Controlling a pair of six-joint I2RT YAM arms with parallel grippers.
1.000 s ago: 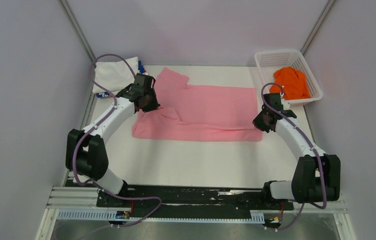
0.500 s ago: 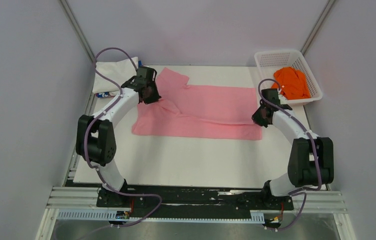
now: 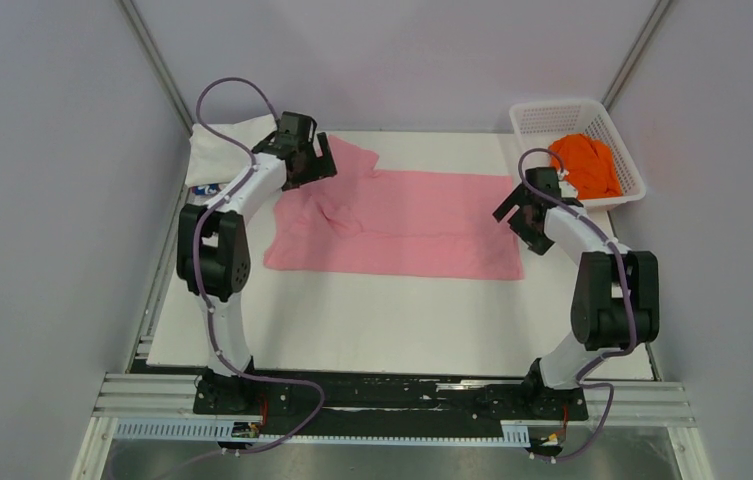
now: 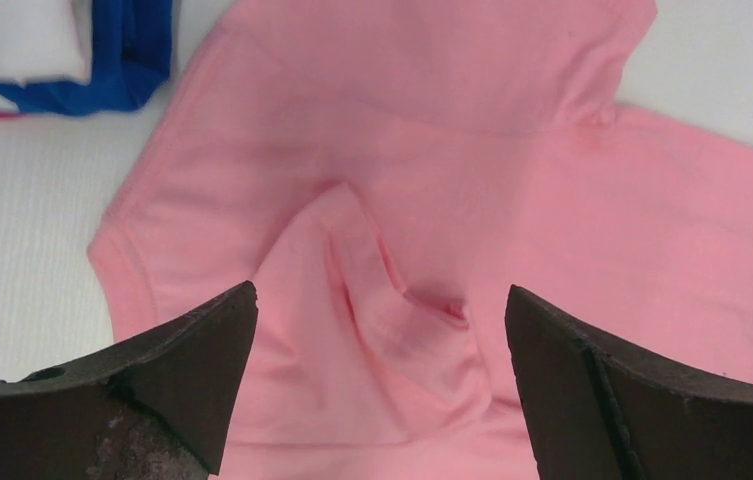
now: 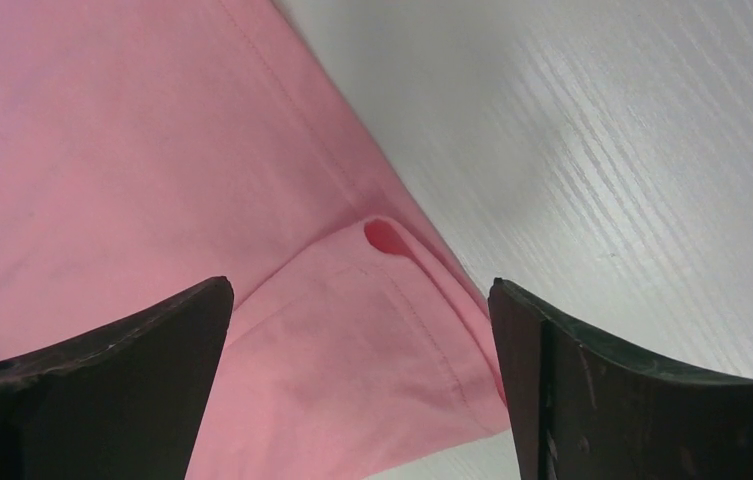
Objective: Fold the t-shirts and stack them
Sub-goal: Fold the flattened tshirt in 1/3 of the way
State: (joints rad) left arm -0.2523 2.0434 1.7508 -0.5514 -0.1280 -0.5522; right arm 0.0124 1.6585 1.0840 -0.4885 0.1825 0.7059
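Clenched a second ago, the left gripper (image 4: 380, 292) and right gripper (image 5: 361, 285) now gape, released, shifted farther back over the pink t-shirt (image 3: 402, 225) lying beneath and between them. Beyond the right one, the orange t-shirt (image 3: 584, 165) sits in the basket (image 3: 537, 125).

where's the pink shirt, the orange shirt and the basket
pink shirt (image 3: 422, 225): top external view, middle of the spread body
orange shirt (image 3: 587, 165): top external view, centre of the bunched cloth
basket (image 3: 552, 112): top external view, far wall
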